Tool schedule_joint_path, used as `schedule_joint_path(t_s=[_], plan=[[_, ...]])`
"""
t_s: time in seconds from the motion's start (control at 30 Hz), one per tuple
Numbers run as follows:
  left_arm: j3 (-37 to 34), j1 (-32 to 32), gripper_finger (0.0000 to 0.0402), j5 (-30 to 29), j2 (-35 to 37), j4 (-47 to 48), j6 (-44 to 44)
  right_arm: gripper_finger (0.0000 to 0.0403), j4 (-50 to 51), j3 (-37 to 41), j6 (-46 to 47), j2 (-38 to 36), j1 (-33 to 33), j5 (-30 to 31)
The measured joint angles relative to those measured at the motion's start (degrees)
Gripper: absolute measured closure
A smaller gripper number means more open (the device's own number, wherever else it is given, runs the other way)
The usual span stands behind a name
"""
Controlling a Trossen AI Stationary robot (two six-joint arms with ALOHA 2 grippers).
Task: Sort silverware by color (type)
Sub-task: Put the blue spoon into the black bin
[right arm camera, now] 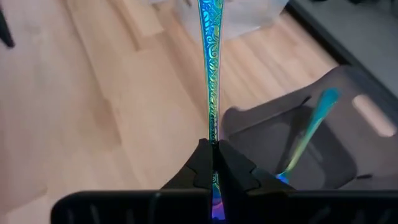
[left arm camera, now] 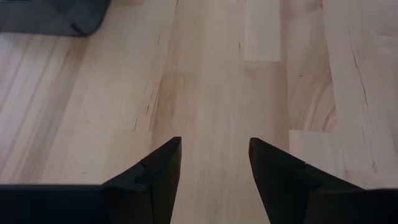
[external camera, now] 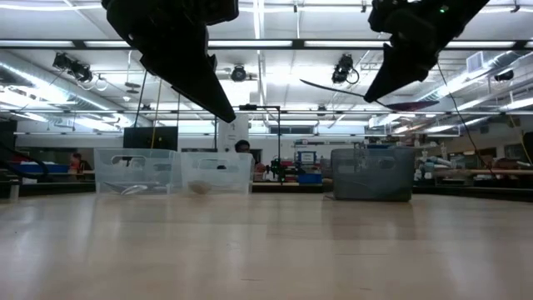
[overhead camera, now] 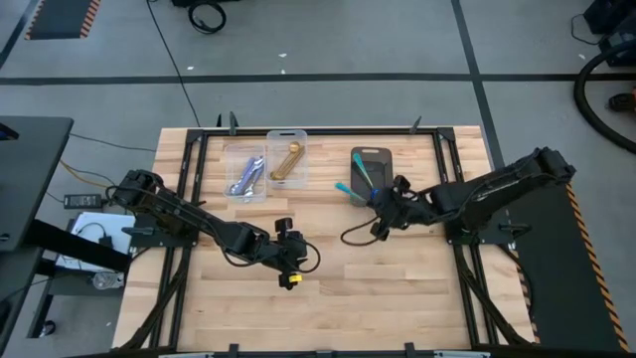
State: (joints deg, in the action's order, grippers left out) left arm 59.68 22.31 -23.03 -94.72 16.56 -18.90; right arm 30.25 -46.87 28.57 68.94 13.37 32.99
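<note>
My right gripper hangs above the table near the dark grey bin and is shut on an iridescent blue-purple spoon, whose teal end points toward the table's left. Another teal-handled spoon lies inside that bin. Silver spoons with lavender handles rest in one clear bin and gold spoons in the clear bin beside it. My left gripper hovers open over bare wood at mid-table, with nothing between its fingers. My right gripper pinches the spoon's narrow stem between its two fingertips. The spoon lies at a slant across the fingers' line, and about half of it, the bowl end, reaches back behind the tips. It is lifted clear of the table, roughly level in the low view.
The two clear bins stand side by side at the far middle, with the dark grey bin to their right. Bare wooden table top stretches across the near half. A black frame runs along the table's edges.
</note>
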Motion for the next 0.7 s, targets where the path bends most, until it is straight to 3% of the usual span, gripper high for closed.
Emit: schedule_joint_path(t_s=[0.37, 0.7], plan=[[0.0, 0.0, 0.0205, 0.0, 0.0, -0.2, 1.6, 0.0391, -2.0, -0.1, -8.5, -1.7, -10.7, -0.6], [0.0, 0.0, 0.0205, 0.0, 0.0, -0.1, 2.1, 0.0389, -6.9, 1.0, -8.8, -1.7, -22.1, -4.1]])
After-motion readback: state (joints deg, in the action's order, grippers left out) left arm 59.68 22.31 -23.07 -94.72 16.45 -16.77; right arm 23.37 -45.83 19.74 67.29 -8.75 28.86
